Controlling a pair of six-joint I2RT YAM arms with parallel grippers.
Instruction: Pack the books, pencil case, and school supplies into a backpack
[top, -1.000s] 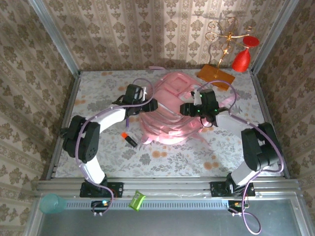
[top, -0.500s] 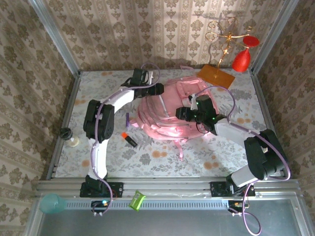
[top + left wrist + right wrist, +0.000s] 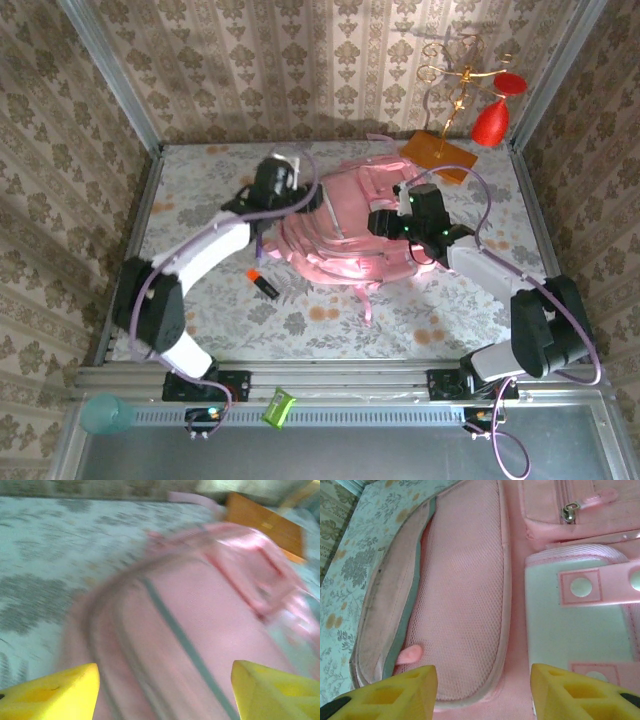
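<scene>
My right gripper (image 3: 484, 672) is open, its yellow fingers spread with nothing between them. It hangs just over the backpack (image 3: 465, 580). Straight ahead of the fingers lies a mesh-faced pocket (image 3: 470, 565). Its zip line (image 3: 402, 625) runs up the side nearest my left finger and seems to gape a little. Beyond the other finger, further out, a zip pull (image 3: 568, 511) sits on another pocket.

My left gripper (image 3: 165, 675) is open too and holds nothing. The picture there is smeared, but pink fabric lies below and ahead of the fingers, and the orange stand base (image 3: 265, 522) sits far beyond it.

From above, both grippers flank the bag, with the left gripper (image 3: 300, 195) at its far-left shoulder. Back toward that arm's base, well clear of the fingers, the short black-and-orange pen (image 3: 263, 283) lies loose on the table (image 3: 200, 200).

I judge this to be the bag-handling step: getting a pocket presented and opened, with packing not finished. Next I would close the right fingers on the pocket's lip beside the zip and lift it. Then the left can go back for the pen.
</scene>
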